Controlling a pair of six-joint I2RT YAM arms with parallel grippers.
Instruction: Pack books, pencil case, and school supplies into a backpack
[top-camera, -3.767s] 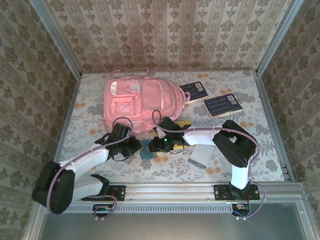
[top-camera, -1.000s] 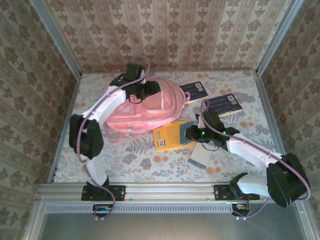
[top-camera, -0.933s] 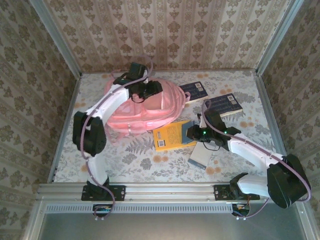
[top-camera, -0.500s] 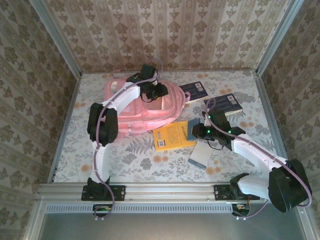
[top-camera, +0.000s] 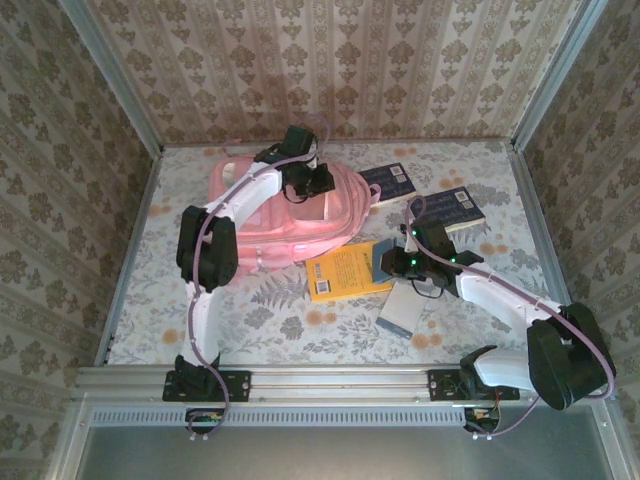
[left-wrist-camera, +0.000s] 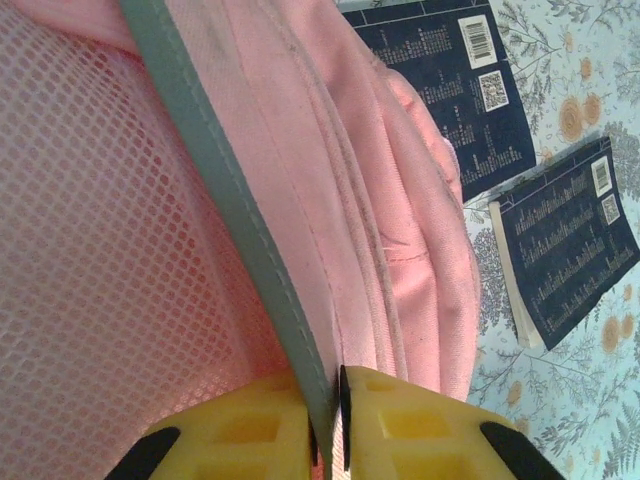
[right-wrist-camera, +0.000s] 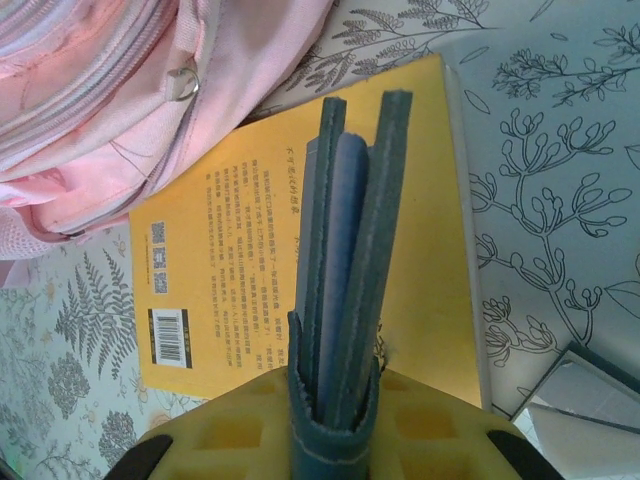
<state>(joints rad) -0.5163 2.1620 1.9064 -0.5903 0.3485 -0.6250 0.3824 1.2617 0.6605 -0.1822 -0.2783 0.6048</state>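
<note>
Nearest me on the desk (top-camera: 260, 320), the silver-grey framed rectangle (top-camera: 400, 312) lies unpacked. Just beyond it, my right hand (top-camera: 385, 265) is clenched on the dark teal felt case (right-wrist-camera: 345, 250), holding it on edge above the orange-yellow book (top-camera: 345, 272), which lies flat beside the pink backpack (top-camera: 265, 225). Farther back, the nearer navy book (top-camera: 452, 208) and the farther navy book (top-camera: 392, 182) rest on the desk. My left hand (left-wrist-camera: 325, 435) pinches the backpack's grey-trimmed edge (left-wrist-camera: 230, 220). As far as I can judge, nothing is packed yet.
</note>
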